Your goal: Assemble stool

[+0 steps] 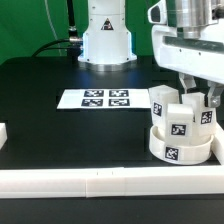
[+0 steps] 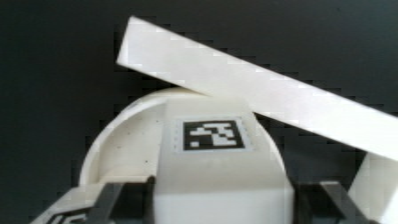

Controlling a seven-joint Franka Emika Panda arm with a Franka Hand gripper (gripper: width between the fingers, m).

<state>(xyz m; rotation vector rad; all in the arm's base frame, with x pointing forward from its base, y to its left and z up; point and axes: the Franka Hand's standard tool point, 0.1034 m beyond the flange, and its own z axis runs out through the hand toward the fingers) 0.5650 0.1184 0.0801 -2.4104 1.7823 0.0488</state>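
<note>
behind the tool (image 1: 197, 97), stool legs (image 1: 178, 118) partly hidden.

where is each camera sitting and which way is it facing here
Exterior view: off the arm, low at the table's edge, looking across it toward the robot base; it shows the marker board, the round seat with legs standing on it, and the arm's white tool above them.
Wrist view: on the wrist, looking along the tool at a tagged leg close up, with a long white rail beyond; only dark tool parts show at the frame edge.
Shared: the tagged stool parts under the tool.
</note>
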